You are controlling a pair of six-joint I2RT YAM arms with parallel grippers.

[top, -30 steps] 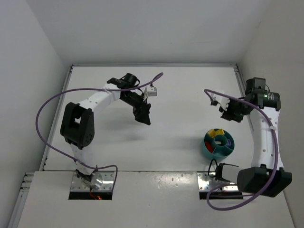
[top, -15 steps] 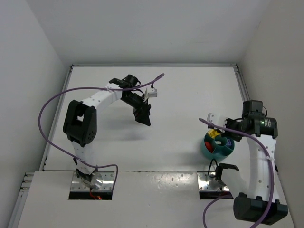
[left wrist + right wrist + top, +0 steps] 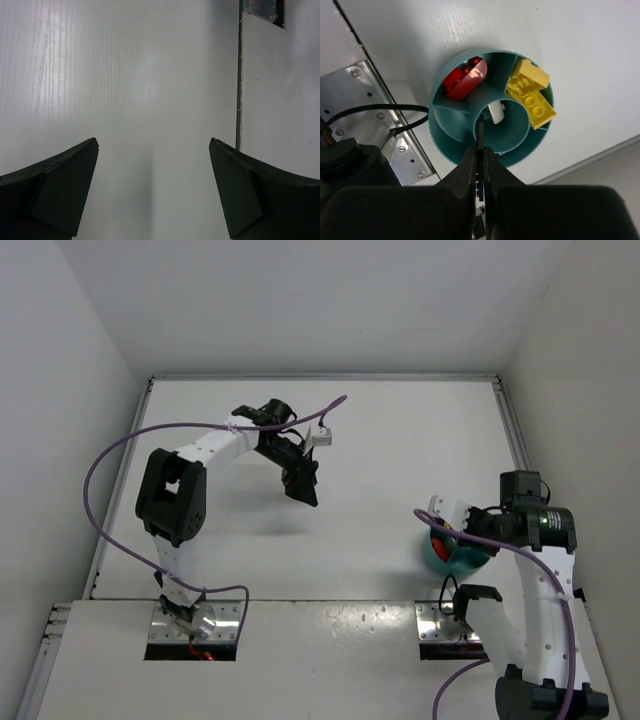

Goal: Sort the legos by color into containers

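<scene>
- I had two grippers in play. My left gripper (image 3: 153,192) hung over the bare white table (image 3: 150,75) with its two fingers spread wide apart and nothing between them. In the top view it sat just toward 9 o'clock of the table's middle.
- My right gripper (image 3: 480,145) had its fingers pressed together, tips pointing down over the 6 o'clock side of the bowl's central ring (image 3: 512,132). A thin, dark, toothed piece was held between them, and I could not tell what it was.
- There was one round teal bowl (image 3: 436,131), at about 4 o'clock on the table in the top view, near my right arm's base.
- Two yellow legos (image 3: 527,80) lay side by side in the compartment at 2 o'clock, seen from my right wrist.
- Red legos (image 3: 465,80) filled the compartment at 11 o'clock. They overlapped, so I could not count them.
- One small white piece (image 3: 496,112) stood inside the central ring.
- One metal base plate (image 3: 370,90) and one black cable (image 3: 380,107) lay at 9 o'clock of the bowl.
</scene>
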